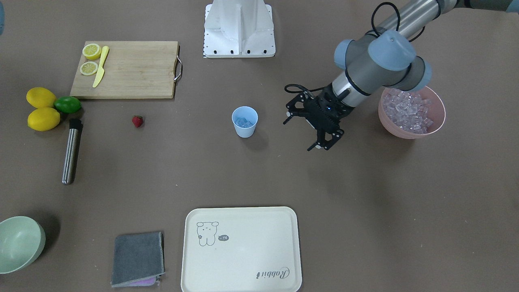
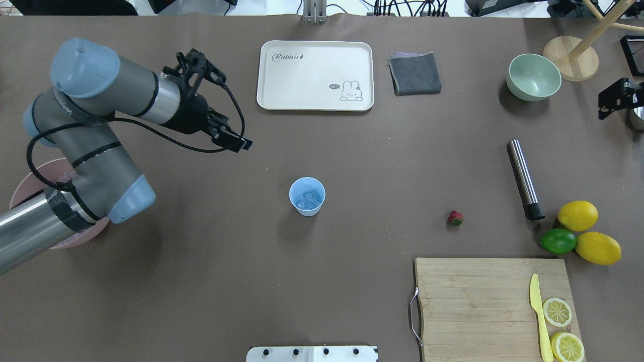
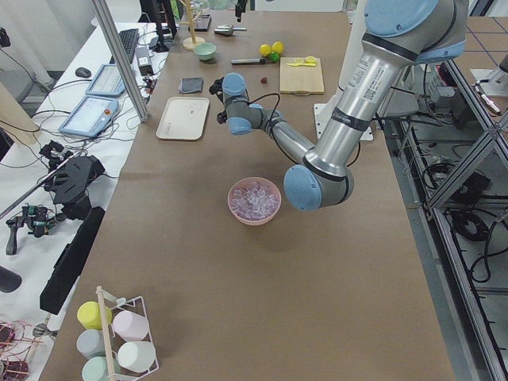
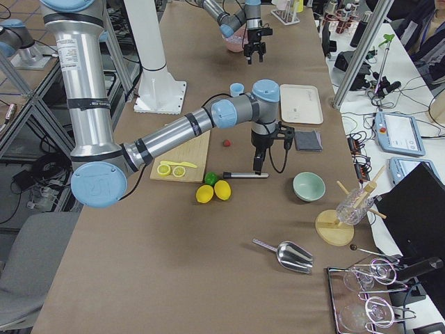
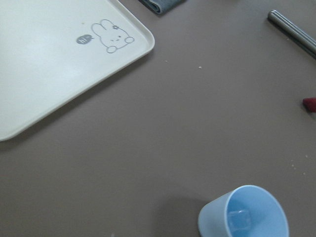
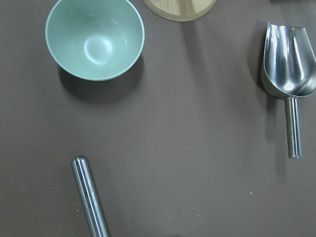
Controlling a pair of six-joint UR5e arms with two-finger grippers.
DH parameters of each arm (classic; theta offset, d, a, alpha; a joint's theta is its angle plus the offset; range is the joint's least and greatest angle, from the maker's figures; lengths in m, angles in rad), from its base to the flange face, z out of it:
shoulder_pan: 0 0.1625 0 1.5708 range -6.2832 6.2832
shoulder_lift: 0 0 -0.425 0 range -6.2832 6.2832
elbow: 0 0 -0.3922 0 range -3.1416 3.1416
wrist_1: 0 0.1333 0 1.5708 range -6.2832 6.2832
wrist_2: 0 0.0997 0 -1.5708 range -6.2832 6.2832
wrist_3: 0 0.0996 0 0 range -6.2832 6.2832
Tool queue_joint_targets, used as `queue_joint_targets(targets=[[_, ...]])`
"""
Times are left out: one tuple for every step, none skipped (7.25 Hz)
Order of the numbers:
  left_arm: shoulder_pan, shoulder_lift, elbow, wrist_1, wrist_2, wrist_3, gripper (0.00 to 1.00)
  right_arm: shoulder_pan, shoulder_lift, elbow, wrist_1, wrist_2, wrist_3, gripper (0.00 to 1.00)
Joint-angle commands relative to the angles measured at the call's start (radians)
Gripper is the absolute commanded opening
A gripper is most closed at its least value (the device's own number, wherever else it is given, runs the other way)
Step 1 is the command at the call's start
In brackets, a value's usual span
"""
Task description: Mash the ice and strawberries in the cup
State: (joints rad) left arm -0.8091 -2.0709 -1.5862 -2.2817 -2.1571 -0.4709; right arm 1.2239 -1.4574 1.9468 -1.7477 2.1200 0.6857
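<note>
- Right, left hand hangs wide and empty near the cup
- strawberry lies beyond the cup, nearer the right hand, which is open

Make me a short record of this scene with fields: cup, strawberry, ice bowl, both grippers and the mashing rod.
cup: upright, some ice inside
strawberry: lying outside the cup, not yet added
pink bowl: full of ice cubes
left gripper: open, empty, between cup and pink bowl
right gripper: raised near the metal rod; open
metal rod: lying flat, not gripped
</note>
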Motion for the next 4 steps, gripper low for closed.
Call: queue_joint_targets(targets=[[-0.115, 0.047, 0.003, 0.07, -0.003, 0.102, 0.98, -0.017, -0.001, -0.011, 0.052, -0.003, 0.006, 1.0], [-0.181, 0.086, 0.006, 0.094, -0.001, 0.174, 0.98, -0.018, 0.0, -0.016, 0.071, -0.002, 0.017, 1.0], [-0.252, 0.113, 0.003, 0.138, 0.009, 0.255, 0.98, -0.018, 0.002, -0.011, 0.08, -0.003, 0.017, 1.0], [-0.316, 0.133, 0.012, 0.181, 0.035, 0.352, 0.98, -0.023, 0.002, -0.009, 0.089, -0.005, 0.015, 1.0]])
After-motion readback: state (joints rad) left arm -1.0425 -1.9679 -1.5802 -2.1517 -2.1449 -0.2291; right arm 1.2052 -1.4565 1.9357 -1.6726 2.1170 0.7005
